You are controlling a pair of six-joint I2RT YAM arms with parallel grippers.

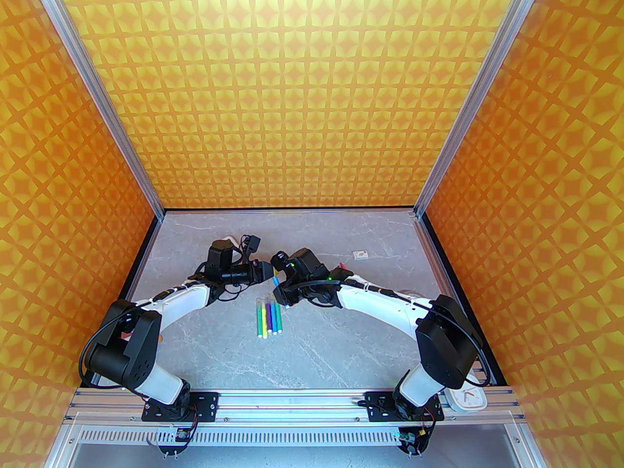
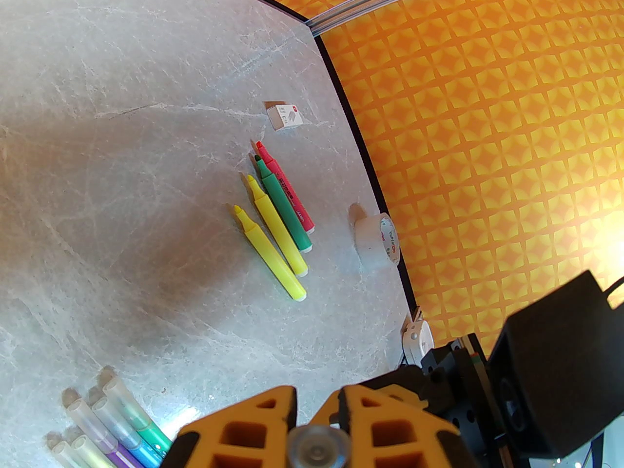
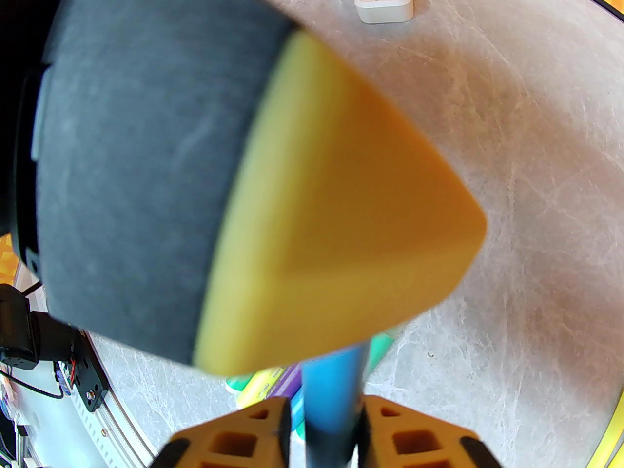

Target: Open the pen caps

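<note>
The left gripper [image 2: 318, 407] is clamped on a pen cap [image 2: 317, 449]. The right gripper [image 3: 324, 410] pinches the blue pen [image 3: 334, 368], above the middle of the surface [image 1: 341, 349], near the capped pens [image 1: 269, 317].

I read the table [image 2: 122, 115] as a smooth, grey, marble-look surface with a soft gloss at six o'clock in the left wrist view. The pen caps [image 2: 114, 398] at seven o'clock, and the pen cap [image 2: 317, 449] between the left gripper [image 2: 317, 398] fingers, are cloudy translucent plastic. That gripper and the right gripper [image 3: 324, 417] have matt orange plastic fingers. The blue pen [image 3: 331, 388] barrel is smooth, faintly shiny plastic. The frame rail [image 1: 292, 400] at six o'clock overhead is brushed aluminium.
</note>
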